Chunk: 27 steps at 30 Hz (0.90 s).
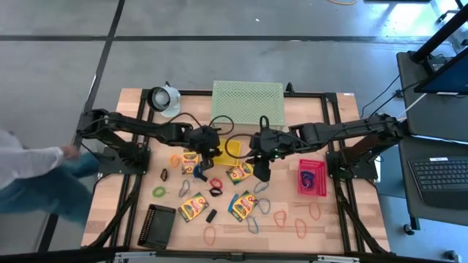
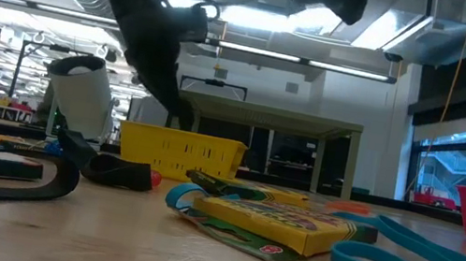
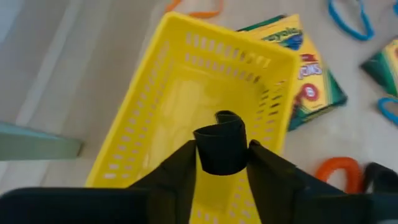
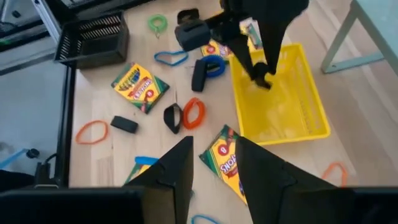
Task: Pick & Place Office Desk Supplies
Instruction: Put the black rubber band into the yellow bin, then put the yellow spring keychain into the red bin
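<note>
My left gripper (image 3: 222, 163) hangs over the yellow mesh tray (image 3: 168, 106), shut on a black rubber loop (image 3: 221, 146); the right wrist view shows that same gripper (image 4: 262, 77) above the tray (image 4: 280, 102). My right gripper (image 4: 214, 171) is open and empty, hovering to the tray's right (image 1: 260, 169) over a crayon box (image 4: 227, 162). More yellow-green crayon boxes (image 1: 194, 208) (image 1: 243, 206) lie flat on the table. Coloured loops (image 1: 280, 218) (image 1: 252, 223) (image 1: 159, 191) and small black clips (image 1: 211, 215) are scattered around them. My left gripper pinches the black rubber loop (image 3: 219, 158) between its two fingers (image 3: 180, 171), coming from above and pointing down. A curled, folded part of the loop (image 3: 229, 121) sticks out past the fingertips. The loop is lifted clear, over the inside of the yellow tray.
A pink mesh tray (image 1: 311, 177) sits on the right and a black mesh tray (image 1: 156, 225) near the front left. The pale green mesh shelf (image 1: 247, 101) and a white cylinder with a dark rim stand at the far edge. A person (image 1: 29, 179) is beside the table's left.
</note>
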Available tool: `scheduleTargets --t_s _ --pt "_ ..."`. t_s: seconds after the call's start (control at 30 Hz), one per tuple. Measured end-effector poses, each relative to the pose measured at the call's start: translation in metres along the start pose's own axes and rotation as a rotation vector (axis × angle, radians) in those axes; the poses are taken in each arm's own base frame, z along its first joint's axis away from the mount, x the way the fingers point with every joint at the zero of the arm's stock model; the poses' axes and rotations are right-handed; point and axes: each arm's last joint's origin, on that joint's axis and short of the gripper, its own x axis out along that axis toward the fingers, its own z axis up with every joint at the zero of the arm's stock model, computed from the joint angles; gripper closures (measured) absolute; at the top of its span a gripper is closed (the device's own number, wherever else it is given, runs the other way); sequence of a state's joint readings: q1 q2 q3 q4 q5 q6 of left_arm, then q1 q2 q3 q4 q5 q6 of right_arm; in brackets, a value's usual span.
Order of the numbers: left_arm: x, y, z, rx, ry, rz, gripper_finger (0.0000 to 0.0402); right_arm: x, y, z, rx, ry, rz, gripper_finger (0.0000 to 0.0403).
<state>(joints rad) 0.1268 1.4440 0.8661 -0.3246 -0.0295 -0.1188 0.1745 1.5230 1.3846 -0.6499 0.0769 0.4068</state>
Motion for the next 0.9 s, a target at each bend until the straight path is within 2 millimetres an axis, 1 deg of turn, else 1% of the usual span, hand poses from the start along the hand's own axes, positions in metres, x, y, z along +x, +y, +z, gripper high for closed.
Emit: scheduleTargets --t_s 0.13,0.23,0.33,0.47,0.57,0.7,0.8,0.9 --pt "0.0 0.001 -0.004 0.002 0.044 0.007 0.022 0.0 0.0 0.0 -0.003 0.0 -0.007 0.0283" --pt "0.0 0.002 -0.005 -0.016 0.039 0.069 0.02 0.0 0.0 0.0 -0.003 -0.001 -0.007 0.0283" --pt "0.0 0.003 -0.004 -0.06 0.035 0.083 0.0187 0.0 0.0 0.0 -0.003 -0.002 -0.006 0.0283" --pt "-0.004 0.002 -0.009 -0.052 0.082 0.052 0.0183 0.0 0.0 0.0 -0.003 -0.001 -0.006 0.0283" --pt "-0.016 0.003 -0.015 -0.052 0.189 0.039 0.0184 -0.001 -0.001 -0.001 -0.009 0.01 -0.009 0.0283" --pt "-0.042 0.004 -0.021 -0.086 0.354 0.064 0.0183 -0.001 -0.002 -0.003 -0.029 0.03 -0.015 0.0283" --pt "-0.058 0.002 -0.034 -0.093 0.478 0.079 0.0183 -0.001 -0.002 -0.003 -0.035 0.034 -0.017 0.0283" --pt "-0.065 -0.001 -0.054 -0.113 0.563 0.104 0.0185 -0.001 -0.002 -0.003 -0.039 0.034 -0.017 0.0283"
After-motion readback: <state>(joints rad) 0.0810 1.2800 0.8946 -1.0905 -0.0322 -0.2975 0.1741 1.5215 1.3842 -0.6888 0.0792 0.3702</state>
